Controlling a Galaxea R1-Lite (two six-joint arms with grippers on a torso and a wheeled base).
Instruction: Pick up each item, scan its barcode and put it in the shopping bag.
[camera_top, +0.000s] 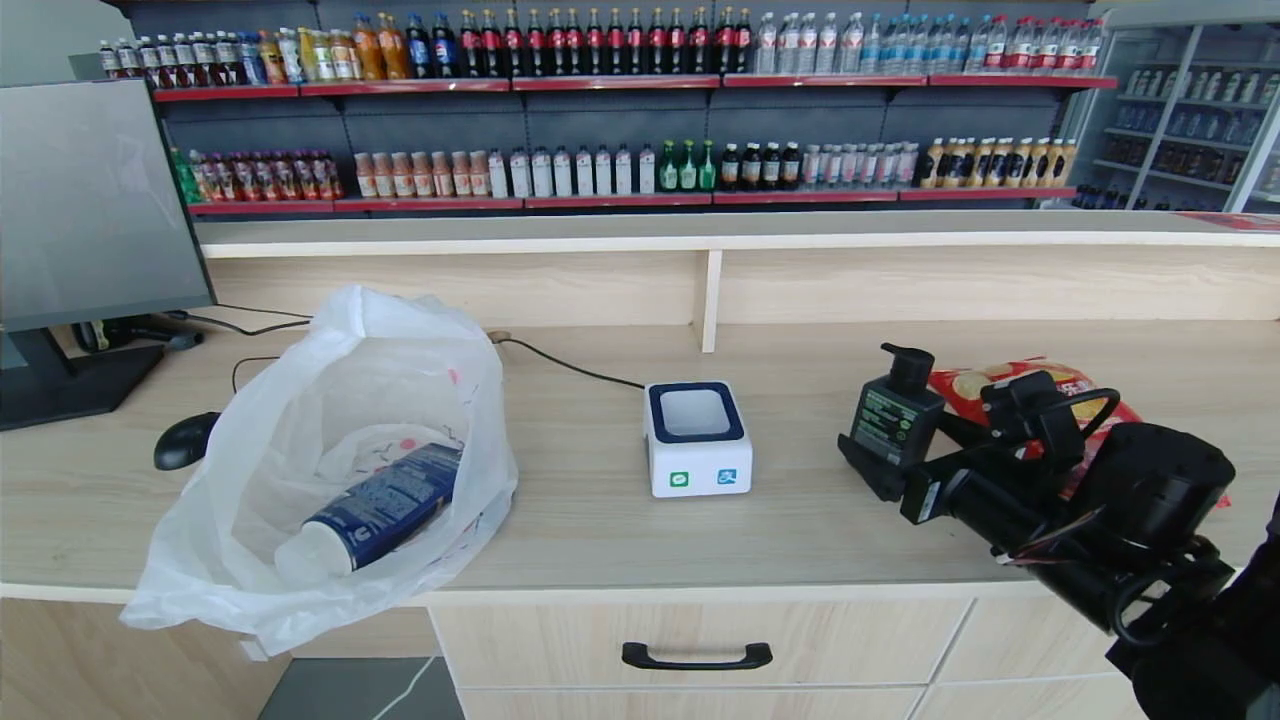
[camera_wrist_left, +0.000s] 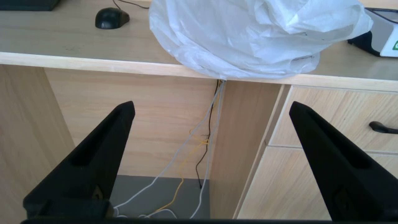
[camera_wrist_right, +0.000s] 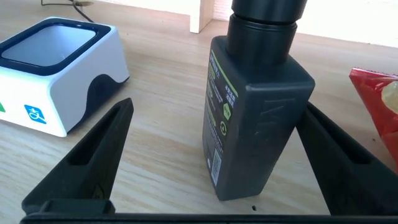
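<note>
Your right gripper (camera_wrist_right: 217, 107): black wedge fingers spread, one either side of the pump bottle (camera_wrist_right: 258, 130), not clamped. The bottle stands upright on the wood-grain counter (camera_top: 600, 520); matte dark grey, square-shouldered, green-printed label with a barcode. Near it sits the white scanner (camera_top: 697, 437), its glass top navy-rimmed. A glossy red snack packet (camera_top: 1040, 385) lies behind. The thin translucent shopping bag (camera_top: 340, 440) holds a blue-labelled container (camera_top: 385, 505) on its side. Your left gripper (camera_wrist_left: 211, 107): spread, slightly higher than the counter edge.

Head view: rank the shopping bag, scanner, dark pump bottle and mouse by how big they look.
1. shopping bag, by far the largest.
2. scanner and dark pump bottle: they look about alike, so unranked.
3. mouse, the smallest.
</note>
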